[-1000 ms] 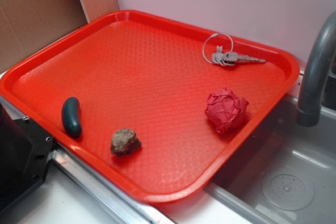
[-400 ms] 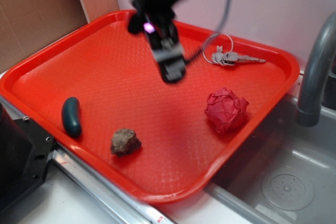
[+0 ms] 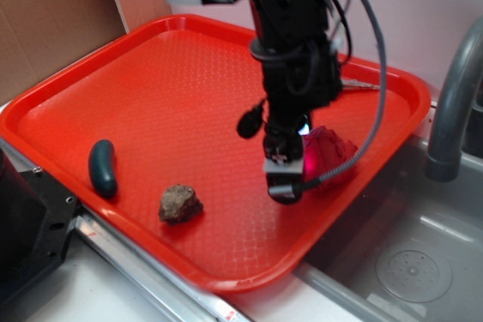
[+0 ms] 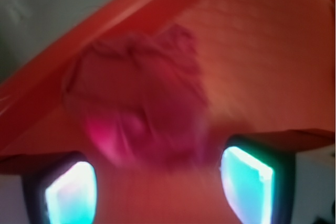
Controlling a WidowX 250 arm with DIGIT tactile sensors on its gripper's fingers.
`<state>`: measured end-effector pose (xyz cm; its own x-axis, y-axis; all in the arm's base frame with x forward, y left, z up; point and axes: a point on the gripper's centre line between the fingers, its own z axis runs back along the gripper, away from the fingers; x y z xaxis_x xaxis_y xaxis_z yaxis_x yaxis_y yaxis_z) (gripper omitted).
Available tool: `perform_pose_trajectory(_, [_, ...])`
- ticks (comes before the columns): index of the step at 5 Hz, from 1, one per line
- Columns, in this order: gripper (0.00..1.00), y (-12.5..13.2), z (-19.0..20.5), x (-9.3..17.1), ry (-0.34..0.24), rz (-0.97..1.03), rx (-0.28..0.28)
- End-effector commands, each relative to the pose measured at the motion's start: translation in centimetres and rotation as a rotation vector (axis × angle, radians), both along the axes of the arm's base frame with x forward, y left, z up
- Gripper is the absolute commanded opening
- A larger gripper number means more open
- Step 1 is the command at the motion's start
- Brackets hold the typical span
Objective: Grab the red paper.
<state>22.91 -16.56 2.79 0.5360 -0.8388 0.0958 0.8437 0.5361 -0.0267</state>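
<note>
The red paper (image 3: 330, 148), a pinkish-red crumpled ball, sits on the red tray (image 3: 151, 88) near its right rim, partly hidden by my arm. My gripper (image 3: 293, 177) hangs low just left of the ball, pointing down at the tray. In the wrist view the red paper (image 4: 139, 103) fills the middle, blurred, just ahead of the gap between my two fingers (image 4: 71, 195). The gripper (image 4: 157, 187) is open and holds nothing.
A brown lumpy rock (image 3: 179, 203) and a dark green oblong object (image 3: 103, 167) lie near the tray's front edge. Keys (image 3: 364, 85) peek out behind the arm. A grey faucet (image 3: 453, 103) and sink (image 3: 411, 262) are to the right.
The arm came into view from the back, then moved right and down across the tray to the red paper. The ball and other objects have not moved.
</note>
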Motion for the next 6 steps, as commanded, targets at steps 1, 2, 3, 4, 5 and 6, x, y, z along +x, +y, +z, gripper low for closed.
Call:
perform_pose_trajectory(1, [1.0, -3.5, 0.4, -1.2, -0.083, -0.133, -0.095])
perform_pose_trajectory(2, [0.69, -4.5, 0.6, 0.2, -0.117, -0.126, -0.12])
perform_pose_trajectory(3, [0.0, -4.1, 0.3, 0.2, -0.114, -0.095, -0.099])
perform_pose_trajectory(4, [0.0, -2.7, 1.6, -0.2, -0.118, -0.028, -0.074])
perform_pose_trajectory(5, [0.0, 1.7, 5.4, -1.2, -0.129, 0.219, -0.007])
perform_pose_trajectory(6, [0.0, 6.1, 6.9, -3.5, -0.101, 0.468, 0.018])
